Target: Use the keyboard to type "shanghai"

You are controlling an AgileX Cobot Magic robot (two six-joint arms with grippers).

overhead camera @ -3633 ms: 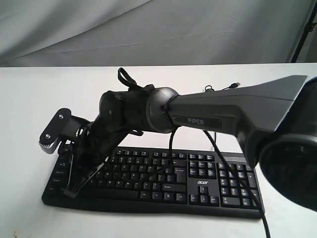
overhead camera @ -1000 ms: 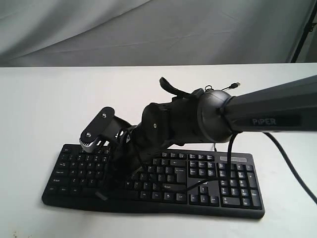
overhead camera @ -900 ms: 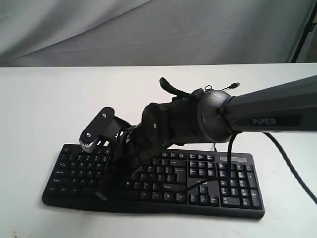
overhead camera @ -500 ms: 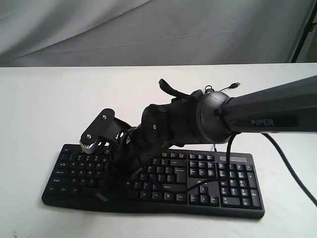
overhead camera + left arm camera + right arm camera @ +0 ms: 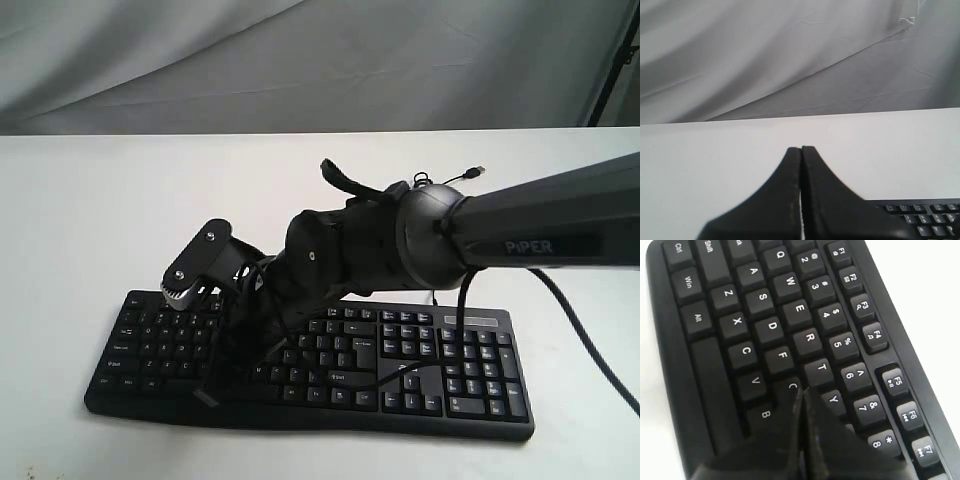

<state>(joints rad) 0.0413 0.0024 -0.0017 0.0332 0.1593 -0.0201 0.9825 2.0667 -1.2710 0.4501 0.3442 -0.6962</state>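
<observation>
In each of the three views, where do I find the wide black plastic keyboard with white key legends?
Exterior view: the wide black plastic keyboard lies across the lower part, partly behind the arm.
Left wrist view: only a few of its keys show, just beside the left gripper.
Right wrist view: it fills most of the picture, with its letter keys readable.
Shared landmark: the white table under it, seen in all three.

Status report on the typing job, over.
Right end effector shut, tips at the G key. Left end effector shut, clear of keys. Keyboard flat on table. Arm cable sags over middle keys.
</observation>
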